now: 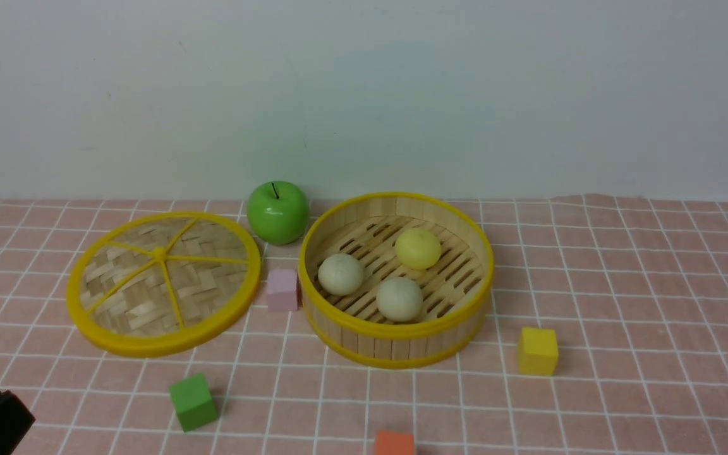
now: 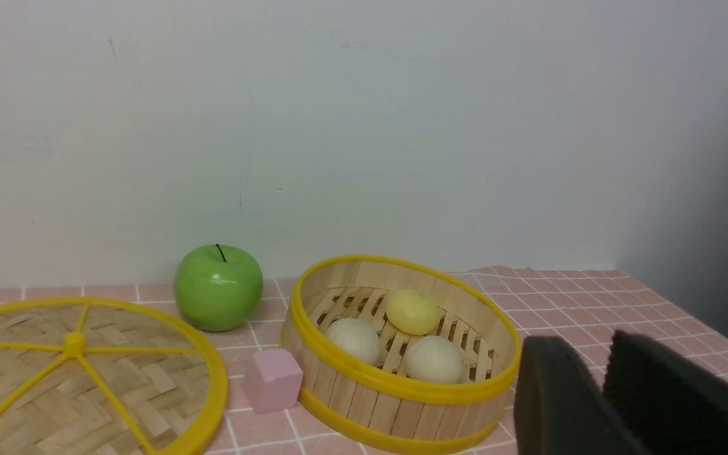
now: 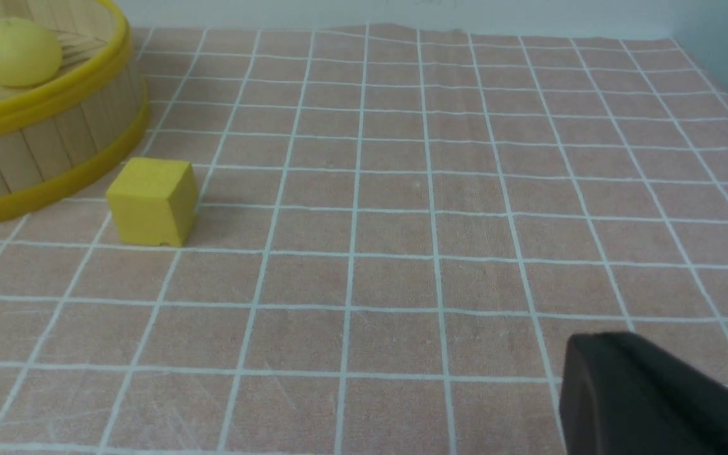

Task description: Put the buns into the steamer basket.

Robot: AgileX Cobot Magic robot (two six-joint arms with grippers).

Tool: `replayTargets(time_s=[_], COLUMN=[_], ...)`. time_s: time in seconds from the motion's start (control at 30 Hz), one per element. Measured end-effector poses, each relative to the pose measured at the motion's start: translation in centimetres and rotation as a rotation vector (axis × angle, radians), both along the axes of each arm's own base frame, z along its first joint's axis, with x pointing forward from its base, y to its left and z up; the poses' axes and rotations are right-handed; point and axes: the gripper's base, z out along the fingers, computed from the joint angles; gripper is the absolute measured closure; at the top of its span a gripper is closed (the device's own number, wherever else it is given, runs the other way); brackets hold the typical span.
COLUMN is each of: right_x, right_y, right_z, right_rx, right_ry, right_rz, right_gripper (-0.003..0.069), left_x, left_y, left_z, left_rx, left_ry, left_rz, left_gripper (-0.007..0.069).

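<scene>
All three buns (image 1: 400, 299) lay inside the steamer basket (image 1: 395, 344), which stood on the counter (image 1: 642, 297) between the pink cube (image 1: 282, 290) and the yellow cube (image 1: 537, 351). The left end effector (image 2: 598, 392) hung well away from the basket, empty, a narrow gap showing between its fingers. The right end effector (image 3: 648, 398) was closed on nothing above bare counter.

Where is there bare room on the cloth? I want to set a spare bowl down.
The widest free patch lies right of the steamer basket, beyond the yellow cube. A smaller one sits between the green cube and the orange cube. It is crowded where lid, green apple and pink cube adjoin the basket.
</scene>
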Motion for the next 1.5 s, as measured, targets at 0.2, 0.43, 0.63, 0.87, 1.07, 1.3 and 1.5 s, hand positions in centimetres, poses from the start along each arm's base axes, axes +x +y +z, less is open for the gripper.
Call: replayTargets(time_s=[0.2, 0.43, 0.63, 0.87, 1.07, 1.3, 1.5], right_x=[0.0, 0.0, 0.0, 0.0, 0.0, 0.0, 0.0], right_y=[0.0, 0.0, 0.0, 0.0, 0.0, 0.0, 0.0], right_z=[0.0, 0.0, 0.0, 0.0, 0.0, 0.0, 0.0], right_rx=[0.000, -0.004, -0.004, -0.004, -0.004, -0.007, -0.007], right_ry=[0.001, 0.001, 0.003, 0.003, 0.004, 0.003, 0.003], right_rz=[0.000, -0.001, -0.001, -0.001, -0.001, -0.001, -0.001], right_gripper=[0.0656, 0.0656, 0.0650, 0.0643, 0.0637, 0.0626, 0.0618], left_x=[0.0, 0.0, 0.0, 0.4, -0.1, 0.5, 0.6], left_y=[0.0, 0.0, 0.1, 0.9, 1.6, 1.6, 1.7], left_z=[0.0, 0.0, 0.3, 0.0, -3.3, -9.0, -8.9], left_rx=[0.000, 0.000, -0.016, 0.023, 0.144, 0.128, 0.114], left_ry=[0.000, 0.000, -0.033, -0.042, 0.205, 0.409, 0.388], left_rz=[0.000, 0.000, 0.010, 0.172, 0.341, 0.353, 0.361], left_gripper=[0.0480, 0.0479, 0.0477, 0.0531, 0.0638, 0.0638, 0.0638])
